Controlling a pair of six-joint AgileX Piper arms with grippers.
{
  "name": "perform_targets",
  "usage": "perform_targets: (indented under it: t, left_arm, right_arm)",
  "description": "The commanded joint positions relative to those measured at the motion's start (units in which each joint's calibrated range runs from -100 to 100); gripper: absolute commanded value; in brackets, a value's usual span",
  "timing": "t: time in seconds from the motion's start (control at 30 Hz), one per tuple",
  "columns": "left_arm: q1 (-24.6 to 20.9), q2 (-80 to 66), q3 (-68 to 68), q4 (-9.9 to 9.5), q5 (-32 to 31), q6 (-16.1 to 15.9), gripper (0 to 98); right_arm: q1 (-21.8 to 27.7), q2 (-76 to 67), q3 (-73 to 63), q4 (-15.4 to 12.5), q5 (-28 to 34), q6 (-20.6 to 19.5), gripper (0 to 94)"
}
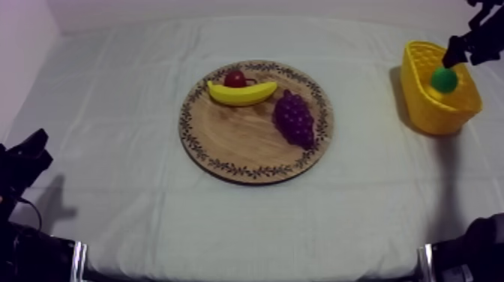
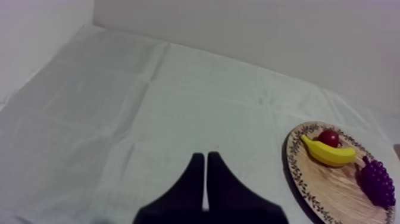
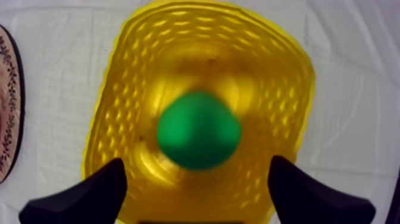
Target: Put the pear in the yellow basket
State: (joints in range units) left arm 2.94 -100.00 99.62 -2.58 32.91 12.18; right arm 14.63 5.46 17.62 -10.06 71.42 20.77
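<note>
Right gripper spread wide above the yellow basket, clasping nothing. Green pear loose between the fingers, within the basket's rim and off the wooden board; landed or mid-drop, unclear. Best to lift straight up, fingers apart, clear of the basket wall. Pear blurred and seen end-on: long axis seemingly near upright, narrow end perhaps uppermost, hard to tell. Left gripper pressed together on nothing.

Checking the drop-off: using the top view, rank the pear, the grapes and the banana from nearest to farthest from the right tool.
1. Pear, in the yellow basket, just below the right tool.
2. Grapes, on the side of the wooden board that faces the basket.
3. Banana, near the board's far rim, farther from the basket than the grapes.
</note>
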Motion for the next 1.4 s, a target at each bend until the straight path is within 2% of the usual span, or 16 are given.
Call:
perform_targets:
  t: [0.0,0.17,0.3,0.4,0.63,0.9,1.17,1.37]
  left_arm:
    - [0.0,0.0,0.0,0.01,0.0,0.0,0.1]
    - [0.0,0.0,0.0,0.01,0.0,0.0,0.1]
    - [0.0,0.0,0.0,0.01,0.0,0.0,0.1]
    - [0.0,0.0,0.0,0.01,0.0,0.0,0.1]
    - [0.0,0.0,0.0,0.01,0.0,0.0,0.1]
    - [0.0,0.0,0.0,0.01,0.0,0.0,0.1]
    - [0.0,0.0,0.0,0.01,0.0,0.0,0.1]
    - [0.0,0.0,0.0,0.01,0.0,0.0,0.1]
  right_arm:
    - [0.2,-1.3,0.1,-0.2,0.8,-0.2,76.4]
    - [0.4,-7.6,0.7,-1.1,3.5,-1.0,75.5]
    - [0.2,-14.0,0.8,-1.0,5.1,-3.3,72.4]
    - [0.5,-19.4,1.1,-0.9,5.9,-4.7,68.3]
    - [2.7,-33.8,4.9,-1.9,4.7,-5.2,56.1]
    - [1.4,-51.8,14.9,0.2,-2.8,-7.2,36.9]
    - [-3.3,-66.3,30.9,3.8,-11.8,-11.7,13.5]
    - [-5.9,-77.8,46.9,6.0,-18.0,-13.0,6.7]
